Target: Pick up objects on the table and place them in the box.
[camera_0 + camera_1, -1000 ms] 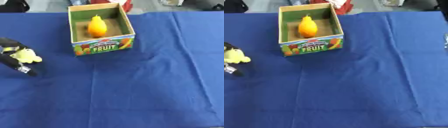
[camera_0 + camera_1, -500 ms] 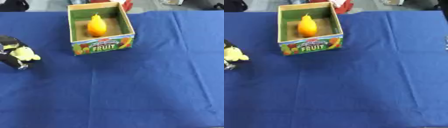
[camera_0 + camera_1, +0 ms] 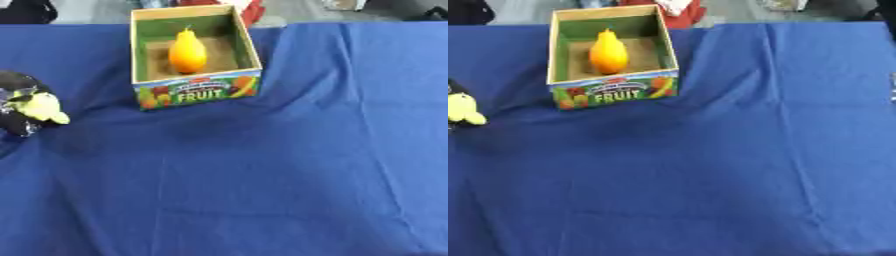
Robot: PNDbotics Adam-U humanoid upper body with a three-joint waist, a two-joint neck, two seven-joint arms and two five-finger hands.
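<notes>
With the left hand (image 3: 19,107) at the bench's left edge curled round a yellow fruit (image 3: 39,107), carry it high over the box (image 3: 198,92) wall near the far edge and release beside the pear (image 3: 187,51).

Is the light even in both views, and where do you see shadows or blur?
Left eye view: soft, even light, no glare; a faint shadow on the cloth beside the box; the left hand holding a yellow-green object is blurred. Right eye view: the same light; the pear looks soft-edged.
</notes>
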